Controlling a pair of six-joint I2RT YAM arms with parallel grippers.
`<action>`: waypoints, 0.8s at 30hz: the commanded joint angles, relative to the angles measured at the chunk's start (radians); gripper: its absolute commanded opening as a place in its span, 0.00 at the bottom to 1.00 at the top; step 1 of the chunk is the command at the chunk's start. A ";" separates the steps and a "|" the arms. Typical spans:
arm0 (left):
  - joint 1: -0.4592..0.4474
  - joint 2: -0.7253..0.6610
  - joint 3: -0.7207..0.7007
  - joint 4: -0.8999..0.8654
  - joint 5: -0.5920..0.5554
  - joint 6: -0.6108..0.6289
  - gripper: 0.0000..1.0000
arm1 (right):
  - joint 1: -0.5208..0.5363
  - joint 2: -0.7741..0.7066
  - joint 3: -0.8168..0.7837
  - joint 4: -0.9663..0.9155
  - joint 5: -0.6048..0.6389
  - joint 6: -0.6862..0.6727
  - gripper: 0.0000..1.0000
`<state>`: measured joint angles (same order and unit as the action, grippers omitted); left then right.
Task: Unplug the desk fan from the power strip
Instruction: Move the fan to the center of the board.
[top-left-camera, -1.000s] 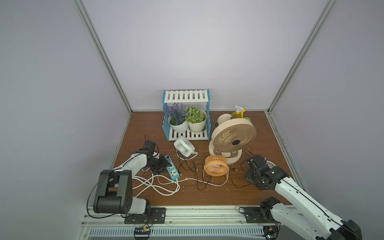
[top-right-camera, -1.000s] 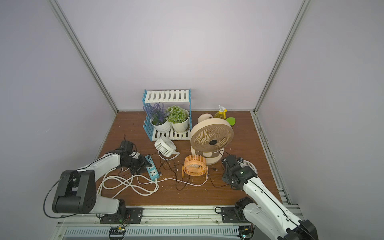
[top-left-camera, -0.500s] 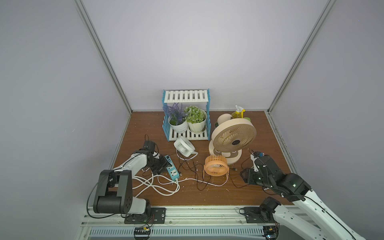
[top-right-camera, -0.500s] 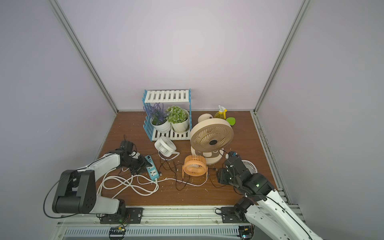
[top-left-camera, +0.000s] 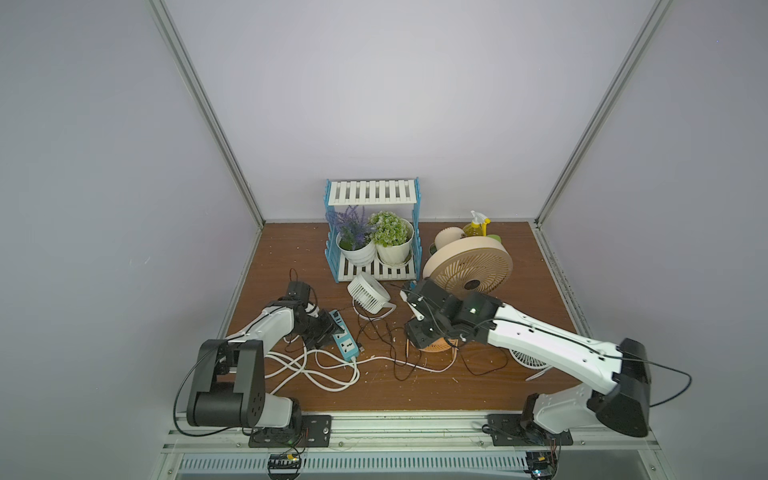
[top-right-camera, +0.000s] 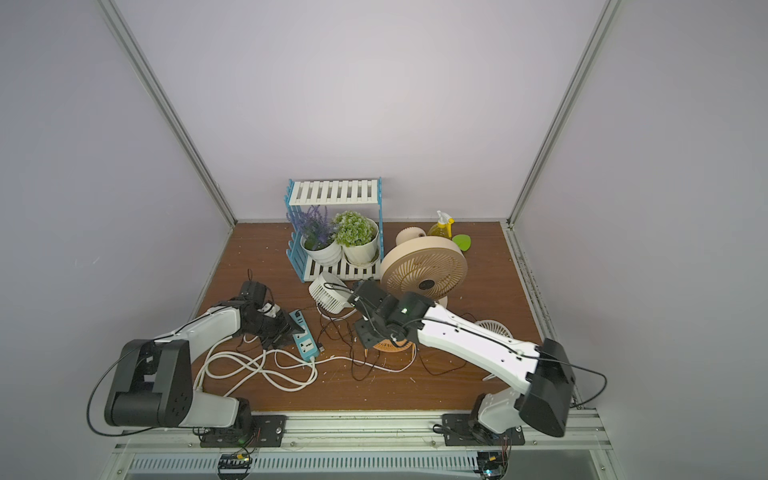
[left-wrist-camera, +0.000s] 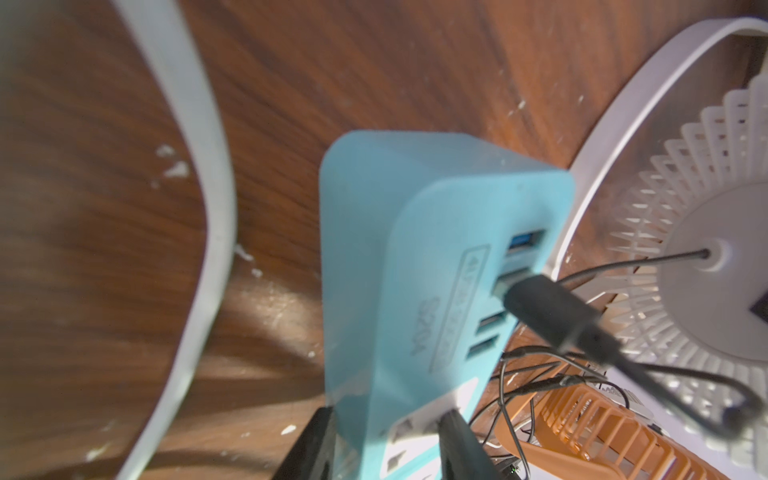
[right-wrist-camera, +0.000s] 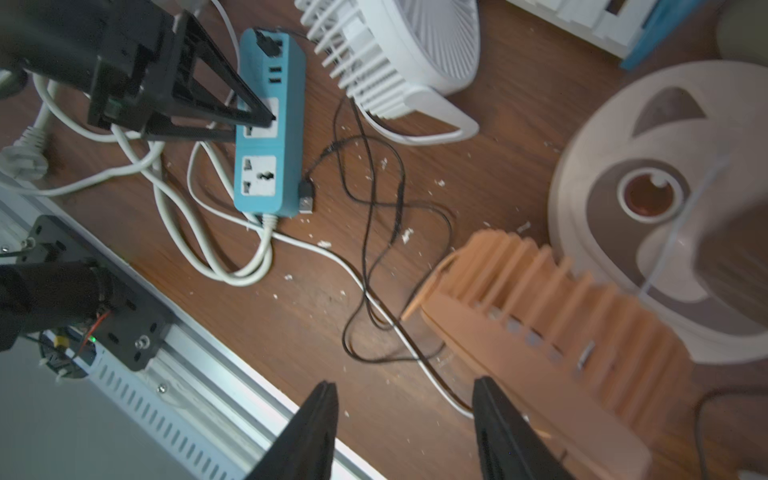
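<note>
The teal power strip (top-left-camera: 344, 338) (top-right-camera: 306, 340) lies left of centre, with my left gripper (top-left-camera: 332, 329) (left-wrist-camera: 386, 424) shut on its sides near the socket faces. A black USB plug (left-wrist-camera: 548, 311) (right-wrist-camera: 268, 43) sits in one of its end ports. Beside that end stands a small white desk fan (top-left-camera: 368, 295) (left-wrist-camera: 706, 232), and a thin black cord reaches its hub. A second USB plug (right-wrist-camera: 306, 197) lies loose by the strip. My right gripper (top-left-camera: 411, 332) (right-wrist-camera: 405, 382) hangs open and empty above the table, by the orange fan (top-left-camera: 440, 347).
A big beige fan (top-left-camera: 467, 270) stands behind my right arm and another white fan (top-left-camera: 528, 357) lies under it. A blue-white shelf (top-left-camera: 374, 195) with two potted plants and a spray bottle (top-left-camera: 478, 226) are at the back. White cord coils (top-left-camera: 316, 365) and tangled black cords (top-left-camera: 386, 340) cover the front.
My right arm has swung from the front right corner leftward to above the orange fan, and its jaws have opened wider. The left gripper and the strip have not moved.
</note>
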<state>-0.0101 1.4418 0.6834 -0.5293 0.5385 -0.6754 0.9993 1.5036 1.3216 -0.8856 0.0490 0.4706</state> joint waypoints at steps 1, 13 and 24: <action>0.030 0.065 -0.064 -0.005 -0.281 -0.010 0.43 | 0.007 0.134 0.077 0.046 -0.048 -0.049 0.55; 0.030 0.066 -0.062 -0.007 -0.281 -0.012 0.43 | -0.035 0.263 0.023 -0.057 0.063 -0.033 0.54; 0.030 0.069 -0.061 -0.009 -0.278 -0.009 0.43 | -0.108 0.088 -0.186 -0.085 0.109 -0.032 0.55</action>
<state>-0.0090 1.4425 0.6834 -0.5293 0.5392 -0.6750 0.8906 1.6207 1.1645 -0.9295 0.1146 0.4335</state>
